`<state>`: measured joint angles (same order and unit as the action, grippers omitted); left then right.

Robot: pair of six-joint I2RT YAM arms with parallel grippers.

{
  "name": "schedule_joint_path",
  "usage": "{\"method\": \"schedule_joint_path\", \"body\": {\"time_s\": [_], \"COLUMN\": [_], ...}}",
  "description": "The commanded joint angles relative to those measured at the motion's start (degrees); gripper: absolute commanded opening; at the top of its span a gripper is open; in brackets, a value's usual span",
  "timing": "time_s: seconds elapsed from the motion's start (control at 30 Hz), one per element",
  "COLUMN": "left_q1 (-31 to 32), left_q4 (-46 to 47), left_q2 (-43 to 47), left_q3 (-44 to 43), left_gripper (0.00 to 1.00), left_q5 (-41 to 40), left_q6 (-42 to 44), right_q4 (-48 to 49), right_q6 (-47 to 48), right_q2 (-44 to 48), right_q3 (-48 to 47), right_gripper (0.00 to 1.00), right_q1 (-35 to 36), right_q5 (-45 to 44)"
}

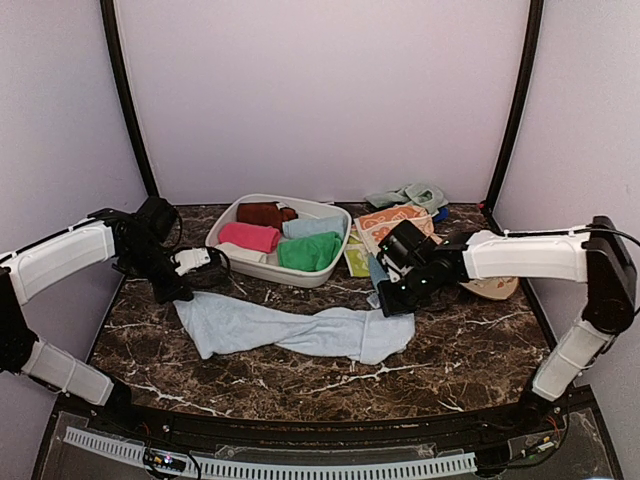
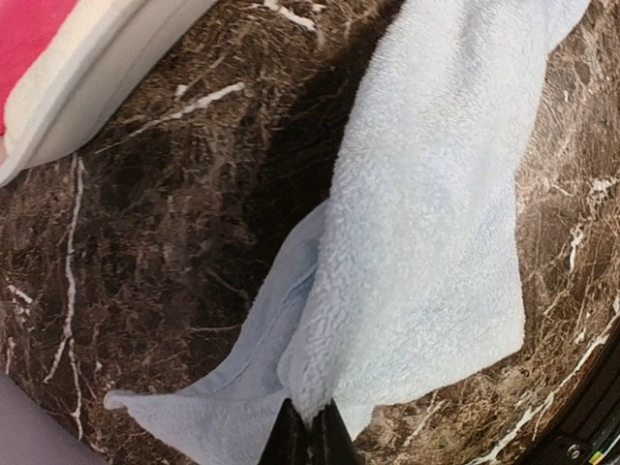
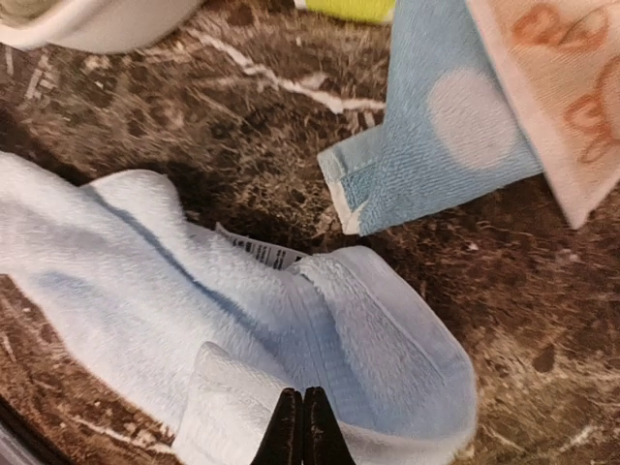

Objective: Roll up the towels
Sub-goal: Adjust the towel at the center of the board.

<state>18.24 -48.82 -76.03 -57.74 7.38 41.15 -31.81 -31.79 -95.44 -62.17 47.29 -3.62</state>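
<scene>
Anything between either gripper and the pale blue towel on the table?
Nothing visible. The left gripper is shut on the pale blue towel at its left end, the right gripper on its right end.

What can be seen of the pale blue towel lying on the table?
The pale blue towel is soft terry cloth with a white label near its right end. It lies stretched sideways on the dark marbled table, bunched lengthwise, right end folded over. The left gripper and right gripper each pinch one end, shut.
</scene>
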Motion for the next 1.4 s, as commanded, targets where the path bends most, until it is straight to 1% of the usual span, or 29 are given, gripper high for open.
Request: {"method": "schedule_joint_path", "body": {"time_s": [0.0, 0.07, 0.1, 0.23, 0.33, 0.4, 0.43, 0.47, 0.53, 0.6, 0.67, 0.73, 0.83, 0.9, 0.93, 1.03, 1.1, 1.17, 1.2, 1.23, 1.27, 1.37], "left_q1": [-0.9, -1.2, -1.2, -1.3, -1.3, -1.3, -1.3, -1.3, -1.3, -1.4, -1.4, -1.4, -1.4, -1.4, -1.4, -1.4, -1.4, -1.4, -1.4, -1.4, -1.4, -1.4], "left_q4": [2.1, 1.9, 1.6, 0.1, -1.1, -1.8, -1.9, -1.9, -2.1, -2.5, -2.7, -2.9, -3.0, -3.0, -3.0, -3.0, -2.8, -2.8, -2.8, -2.8, -2.8, -2.7], "left_q2": [0.8, 0.6, 0.5, 0.5, 0.9, 1.2, 1.4, 1.6, 2.0, 2.3, 2.6, 2.8, 3.1, 3.2, 3.4, 3.6, 3.8, 4.0, 4.0, 4.1, 4.3, 4.7], "left_q3": [-5.3, -6.6, -7.2, -8.7, -9.0, -9.0, -8.9, -8.8, -8.7, -8.6, -8.1, -7.5, -6.6, -6.2, -6.1, -5.8, -5.6, -5.4, -5.3, -5.3, -5.3, -5.3], "left_gripper": [0.0, 0.0, 0.0, 0.0, 0.0, 0.0, 0.0, 0.0, 0.0, 0.0, 0.0, 0.0, 0.0, 0.0, 0.0, 0.0, 0.0, 0.0, 0.0, 0.0, 0.0, 0.0], "left_q5": [-2.7, -2.6, -2.8, -3.0, -3.1, -3.7, -4.0, -4.3, -4.5, -4.2, -3.8, -3.7, -4.0, -4.2, -4.0, -3.9, -3.8, -3.8, -3.8, -3.7, -3.9, -4.7], "left_q6": [-1.8, -1.7, -1.7, -1.4, -1.0, -0.7, -0.5, -0.2, 0.0, -0.1, -0.3, -0.3, -0.1, -0.1, -0.2, -0.5, -0.5, -0.6, -0.6, -0.6, -0.6, -0.6], "right_q4": [-6.7, -8.9, -9.4, -8.1, -9.0, -12.5, -14.6, -16.1, -16.6, -12.2, -8.4, -4.8, 0.6, 1.8, 3.0, 5.0, 5.3, 6.8, 7.0, 6.9, 7.1, 7.0], "right_q6": [-1.5, -4.9, -7.0, -17.4, -19.4, -17.1, -15.3, -13.0, -8.2, -5.0, -1.8, 0.5, 2.6, 4.3, 4.9, 4.9, 4.7, 4.2, 3.9, 3.9, 3.7, 3.5], "right_q2": [12.1, 16.5, 18.3, 22.5, 22.5, 22.2, 22.1, 22.2, 22.3, 21.6, 17.5, 11.7, 1.3, -6.2, -8.3, -12.9, -14.1, -13.7, -13.2, -12.6, -11.4, -6.6], "right_q3": [-0.2, 5.0, 7.8, 17.5, 18.0, 15.2, 12.8, 10.3, 5.0, 1.8, -0.6, -3.0, -6.3, -8.6, -9.0, -8.9, -8.3, -6.6, -6.3, -6.3, -6.3, -6.9], "right_gripper": [0.0, 0.0, 0.0, 0.0, 0.0, 0.25, 0.33, 0.39, 0.48, 0.51, 0.55, 0.56, 0.57, 0.56, 0.56, 0.55, 0.5, 0.38, 0.26, 0.11, 0.0, 0.0], "right_q1": [2.2, 4.8, 7.3, 17.9, 22.5, 22.9, 22.5, 20.9, 14.2, 7.3, 1.9, -0.9, -3.3, -4.2, -4.2, -4.3, -4.2, -4.1, -4.1, -4.1, -4.1, -4.1], "right_q5": [-4.2, -4.5, -3.8, 2.8, 5.6, 5.6, 4.0, 2.9, 2.3, 2.7, 2.8, 3.0, 6.3, 10.5, 12.0, 17.5, 19.2, 19.6, 19.5, 19.0, 18.6, 16.4]}}
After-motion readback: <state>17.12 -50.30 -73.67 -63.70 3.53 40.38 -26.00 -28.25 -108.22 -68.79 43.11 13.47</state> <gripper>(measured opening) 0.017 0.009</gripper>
